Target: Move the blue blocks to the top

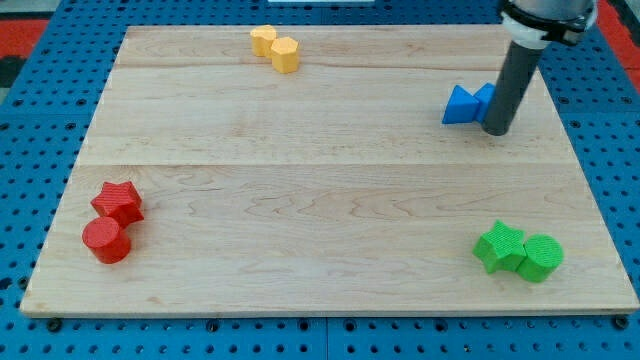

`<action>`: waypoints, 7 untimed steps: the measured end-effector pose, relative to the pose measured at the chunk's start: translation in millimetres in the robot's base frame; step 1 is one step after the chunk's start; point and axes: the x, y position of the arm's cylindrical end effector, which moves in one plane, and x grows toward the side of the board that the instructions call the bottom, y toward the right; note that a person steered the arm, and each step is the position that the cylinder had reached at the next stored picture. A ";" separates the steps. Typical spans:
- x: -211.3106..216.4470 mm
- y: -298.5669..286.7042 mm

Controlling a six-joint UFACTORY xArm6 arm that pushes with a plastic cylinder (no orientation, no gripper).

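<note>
No pincer on this arm, only a rod; my tip [497, 130] rests on the board [320, 200] at the view's right, touching the lower right side of the blue blocks [468, 104]. Placed there, a push would likely drive them toward the view's left. One blue block looks triangular; the other is half hidden behind the rod, shape unclear. Yellow pair [276, 47] at top, red pair [112, 221] lower left, green pair [518, 250] lower right, all well apart

Lying flat, filling most of the view: pale wooden board [320, 200] of joined planks, grain running sideways. Showing around every edge: blue perforated base [30, 120]. Peeking in at both top corners: red patches [50, 25]. Even lighting.
</note>
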 end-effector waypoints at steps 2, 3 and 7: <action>-43.1 5.7; -64.4 -19.7; -15.7 -49.7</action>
